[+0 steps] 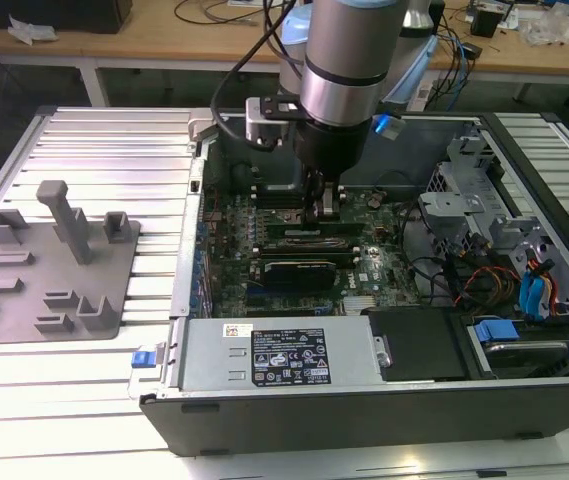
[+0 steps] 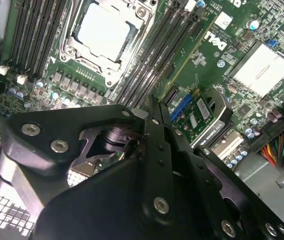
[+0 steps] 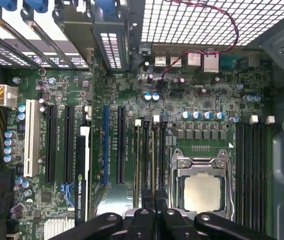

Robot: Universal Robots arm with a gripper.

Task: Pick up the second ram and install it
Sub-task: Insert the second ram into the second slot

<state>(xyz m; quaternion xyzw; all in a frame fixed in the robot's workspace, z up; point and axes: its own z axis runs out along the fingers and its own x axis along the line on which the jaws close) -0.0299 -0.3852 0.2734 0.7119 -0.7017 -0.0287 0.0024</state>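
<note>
Setting: a workshop with benches at the back. A ribbed metal worktop (image 1: 94,150) carries an open computer case (image 1: 364,405) and, on the exterior view's left, a grey fixture tray (image 1: 24,290).

Pincer (image 1: 322,208): it is down inside the case, over the motherboard (image 3: 206,107). Its fingers are pressed close, with a bare slit between them. By my judgement you have it pinching the stick's upper edge, though the contact itself is hidden.

The second ram (image 3: 153,160): in the first wrist view it is a thin pale-green line, seen edge-on. It lies among the black memory slots (image 3: 162,160), near the processor socket (image 3: 200,190), and one end runs in under the fingertips.

Long axis: parallel to the slots. In the exterior view that runs from left to right. The flat faces stand upright, so I judge the contact edge points down at the board.

Step in hand: seating, as I judge it, with the pick-up done. You cannot tell how deep the stick sits.

Next move calls for: the stick square to its slot and level end to end, with pressure straight down. A tilt would likely jam one end.
</note>
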